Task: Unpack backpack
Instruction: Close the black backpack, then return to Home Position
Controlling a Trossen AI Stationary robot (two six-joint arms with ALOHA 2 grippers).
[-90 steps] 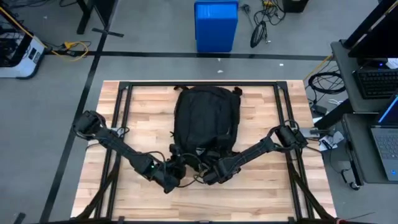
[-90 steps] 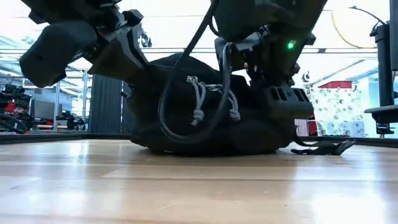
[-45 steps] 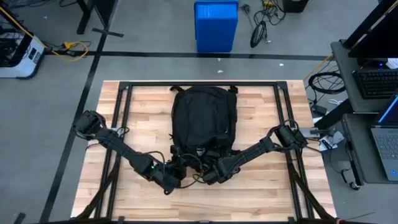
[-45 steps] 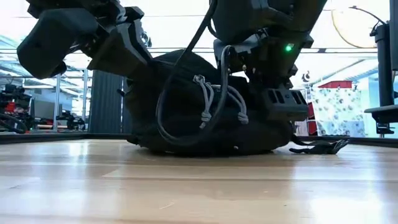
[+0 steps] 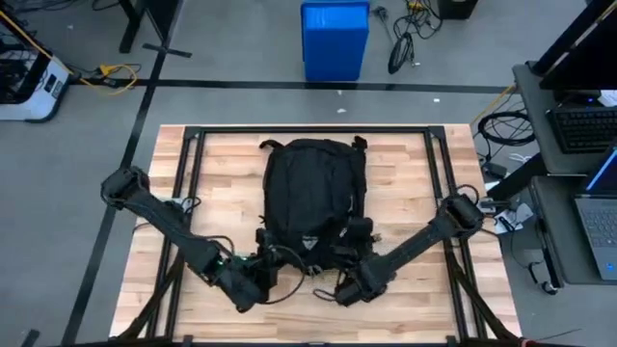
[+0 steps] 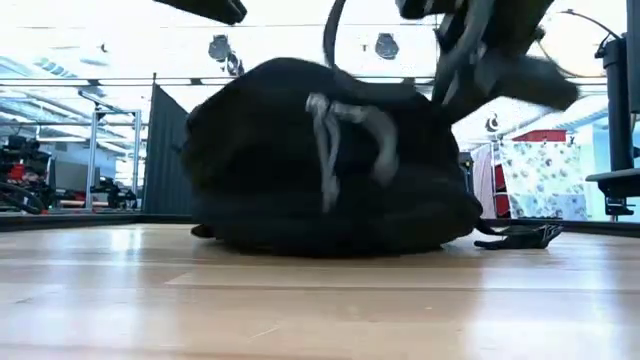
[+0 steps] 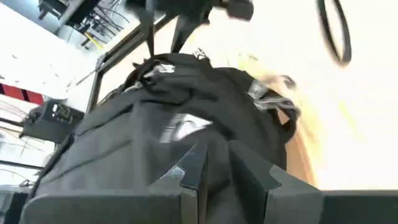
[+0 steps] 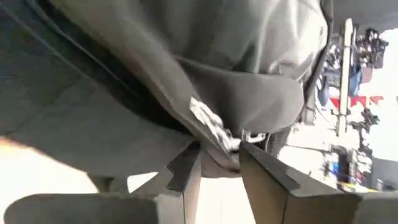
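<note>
No cloth sits pinched in either set of jaws. The left gripper (image 7: 211,171) is above the backpack (image 5: 311,188), and the right gripper (image 8: 217,163) is empty by a grey cord (image 8: 211,127). Both grippers are low in the high view, at the bag's near end. The bag lies flat in the middle of the wooden desk (image 5: 405,183).
</note>
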